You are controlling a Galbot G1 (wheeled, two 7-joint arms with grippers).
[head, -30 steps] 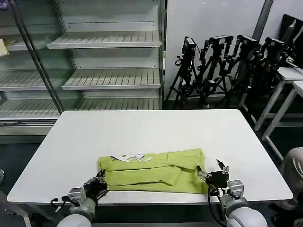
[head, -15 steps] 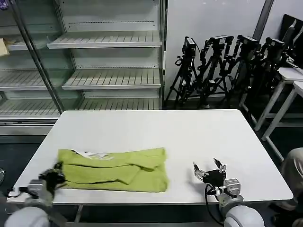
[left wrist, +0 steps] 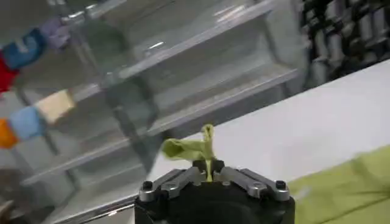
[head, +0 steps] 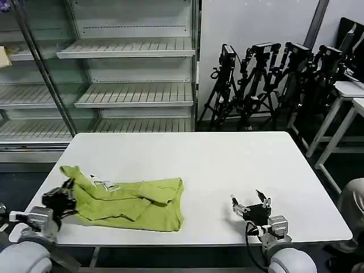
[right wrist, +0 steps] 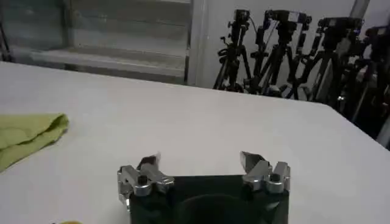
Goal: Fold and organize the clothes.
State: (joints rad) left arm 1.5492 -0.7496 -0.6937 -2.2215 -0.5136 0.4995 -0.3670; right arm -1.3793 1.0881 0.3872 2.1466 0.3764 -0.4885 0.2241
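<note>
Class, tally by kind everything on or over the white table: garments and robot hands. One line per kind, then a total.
Lime T-shirt: 1
Robot hands: 2, left hand shut on the T-shirt, right hand open
Total: 3

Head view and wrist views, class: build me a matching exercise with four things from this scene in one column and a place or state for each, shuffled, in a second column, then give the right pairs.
Column one:
1. T-shirt
2. left pincer
3. right pincer
4. tripods

Column two:
A. open, holding nothing, over the table's near right part
B. standing on the floor beyond the table's far right
C. lime green, lying bunched on the table's left part
D. shut on a pinch of green fabric at the table's left edge

Right pairs: 1-C, 2-D, 3-A, 4-B
</note>
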